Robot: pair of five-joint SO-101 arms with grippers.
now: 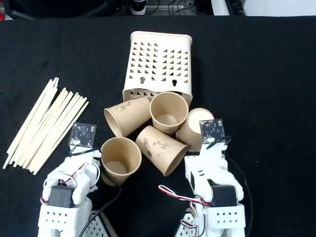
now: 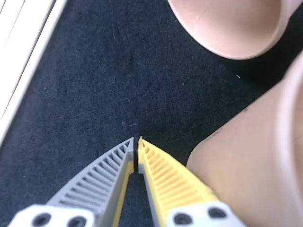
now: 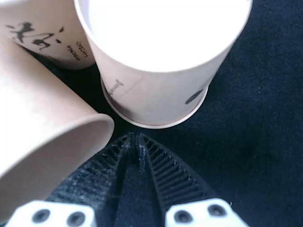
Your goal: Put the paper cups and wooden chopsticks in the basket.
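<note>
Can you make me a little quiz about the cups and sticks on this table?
1. How many paper cups are on the black table?
2. True or false: the wooden chopsticks lie inside the white basket.
3. The left gripper is: A) wide open, B) shut with nothing in it, C) holding a cup.
Key: 1. Five. 2. False, they lie on the table, outside it. 3. B.

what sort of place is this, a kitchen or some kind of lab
Probably a robotics lab bench: two small arms stand at the edge of a black-covered table, cables lie behind it, and cups, chopsticks and a basket are laid out as props.
</note>
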